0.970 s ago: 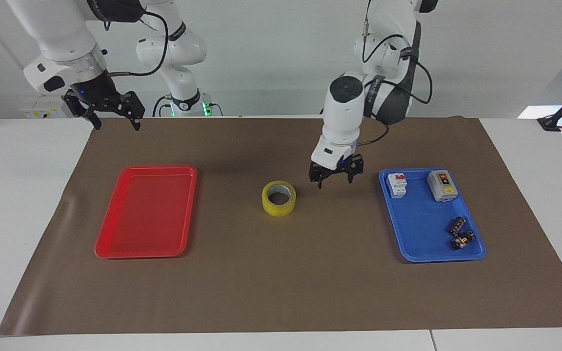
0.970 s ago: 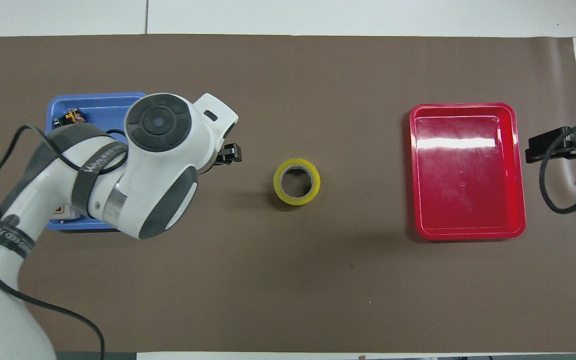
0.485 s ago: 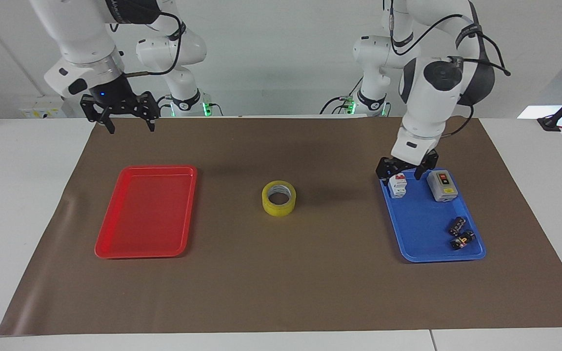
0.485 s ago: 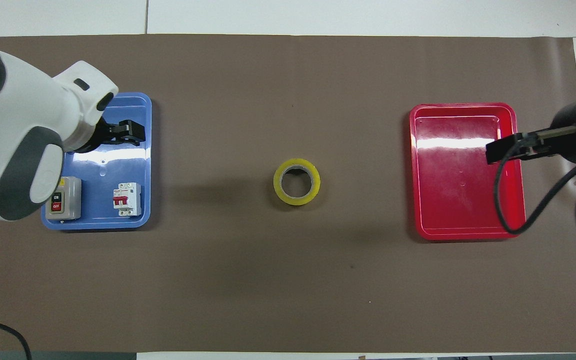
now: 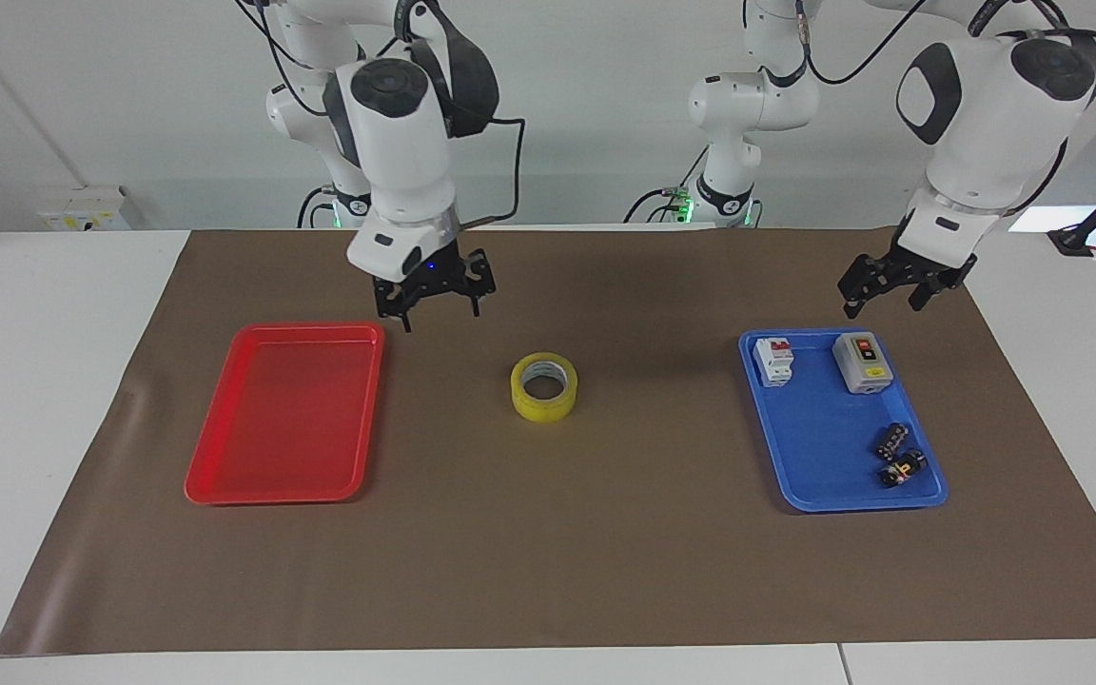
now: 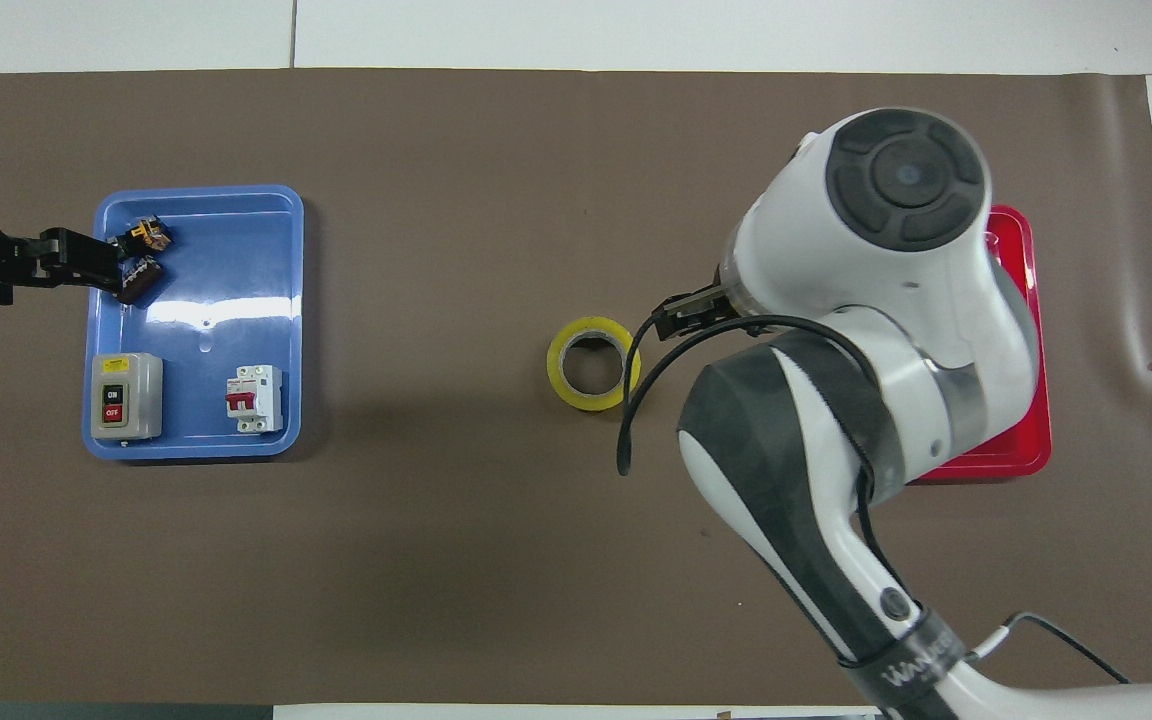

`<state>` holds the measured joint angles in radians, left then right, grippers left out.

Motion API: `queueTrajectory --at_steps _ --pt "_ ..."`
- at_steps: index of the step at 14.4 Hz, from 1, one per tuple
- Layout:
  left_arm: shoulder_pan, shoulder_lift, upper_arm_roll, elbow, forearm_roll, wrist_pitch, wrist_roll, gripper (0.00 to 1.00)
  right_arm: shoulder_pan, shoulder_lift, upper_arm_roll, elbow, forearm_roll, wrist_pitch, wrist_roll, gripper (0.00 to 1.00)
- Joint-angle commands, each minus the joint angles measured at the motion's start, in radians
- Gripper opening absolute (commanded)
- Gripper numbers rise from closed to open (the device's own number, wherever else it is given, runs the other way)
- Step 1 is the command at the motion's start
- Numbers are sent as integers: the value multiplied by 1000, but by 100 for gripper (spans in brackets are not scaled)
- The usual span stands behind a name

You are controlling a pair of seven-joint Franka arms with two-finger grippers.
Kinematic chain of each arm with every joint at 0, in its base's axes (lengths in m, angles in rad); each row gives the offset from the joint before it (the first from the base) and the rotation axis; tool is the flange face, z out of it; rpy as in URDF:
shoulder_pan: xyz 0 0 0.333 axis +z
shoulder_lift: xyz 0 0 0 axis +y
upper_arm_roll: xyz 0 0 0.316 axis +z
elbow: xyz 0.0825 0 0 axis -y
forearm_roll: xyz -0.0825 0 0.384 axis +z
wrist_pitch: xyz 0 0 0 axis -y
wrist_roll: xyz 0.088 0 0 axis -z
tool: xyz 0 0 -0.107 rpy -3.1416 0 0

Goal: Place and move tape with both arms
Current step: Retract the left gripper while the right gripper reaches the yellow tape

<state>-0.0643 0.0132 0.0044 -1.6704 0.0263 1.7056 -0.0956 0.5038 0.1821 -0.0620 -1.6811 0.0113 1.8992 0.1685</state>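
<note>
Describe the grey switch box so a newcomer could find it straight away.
Find the blue tray toward the left arm's end of the brown mat. The grey switch box sits in its corner nearest the robots, beside a white breaker. Only it has black and red ON/OFF buttons.

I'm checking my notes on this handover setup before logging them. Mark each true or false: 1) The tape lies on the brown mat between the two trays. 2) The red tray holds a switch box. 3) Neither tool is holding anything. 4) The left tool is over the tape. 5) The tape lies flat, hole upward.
1) True: the tape lies between the red tray and the blue tray.
2) False: the switch box lies in the blue tray; the red tray holds nothing.
3) True: the right tool and left tool are open and empty.
4) False: the left tool hangs at the blue tray's end.
5) True.
</note>
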Motion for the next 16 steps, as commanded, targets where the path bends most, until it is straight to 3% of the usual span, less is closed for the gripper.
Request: queueTrajectory --at_steps 1,5,8,12,16 --pt "33 24 -6 80 -49 -75 19 100 42 -15 -4 -167 15 192 17 100" --pt "57 -8 -3 57 -52 -112 28 100 100 103 -4 -186 15 329 14 100" --pt "60 -38 -3 21 -52 -112 55 100 127 143 -6 -203 15 356 2 100" --pt "61 -44 0 8 -51 -97 77 100 119 157 -6 -291 13 507 -20 100" --pt "57 -44 0 8 -51 -81 77 100 116 197 -6 -296 13 578 -9 100"
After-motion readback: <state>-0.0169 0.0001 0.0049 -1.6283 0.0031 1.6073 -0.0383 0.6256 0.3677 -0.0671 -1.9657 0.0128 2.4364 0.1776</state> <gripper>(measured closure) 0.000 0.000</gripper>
